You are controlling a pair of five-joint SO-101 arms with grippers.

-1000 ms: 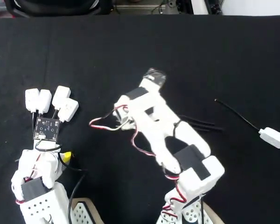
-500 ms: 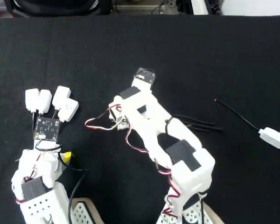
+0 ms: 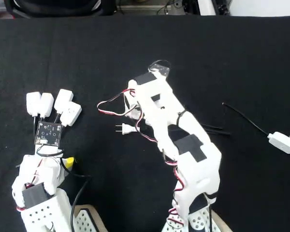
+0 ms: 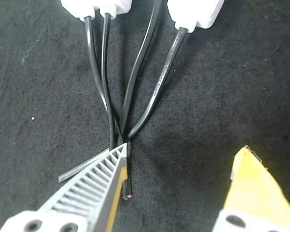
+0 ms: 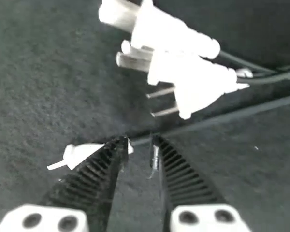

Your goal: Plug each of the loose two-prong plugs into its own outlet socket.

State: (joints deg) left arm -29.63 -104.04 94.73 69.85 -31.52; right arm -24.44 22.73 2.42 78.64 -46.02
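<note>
The table (image 3: 241, 58) is covered in black cloth, and I have both arms over it. Four white sockets (image 3: 63, 99) sit in a tight cluster just ahead of the left arm. Their black cables (image 4: 135, 87) trail back towards it and bunch together.

My left hand (image 4: 183, 147) is open, its grey finger (image 4: 104, 179) and yellow finger (image 4: 249, 183) well apart. The bunched cables meet right at the grey fingertip, and nothing is held.

The right arm (image 3: 174, 130) stretches across the middle of the table. Beside it lies a loose plug (image 3: 127, 129), flat on the cloth. Its long axis runs across the table and its two prongs point towards the socket side.

From the right wrist I see three plugs (image 5: 193, 89) lying side by side and roughly parallel, all prong ends facing the same way. The nearest one's two thin prongs (image 5: 162, 101) are bare.

My right hand (image 5: 139, 141) is nearly closed, with only a narrow slit between its black fingers (image 5: 176, 179). A dark cable (image 5: 232, 116) runs just past their tips, and I cannot tell whether they pinch it.

A small white piece (image 5: 82, 153) lies against one finger, partly hidden. Near the table's right edge rests a white block (image 3: 282, 141) on a thin cable, well apart from everything else.
</note>
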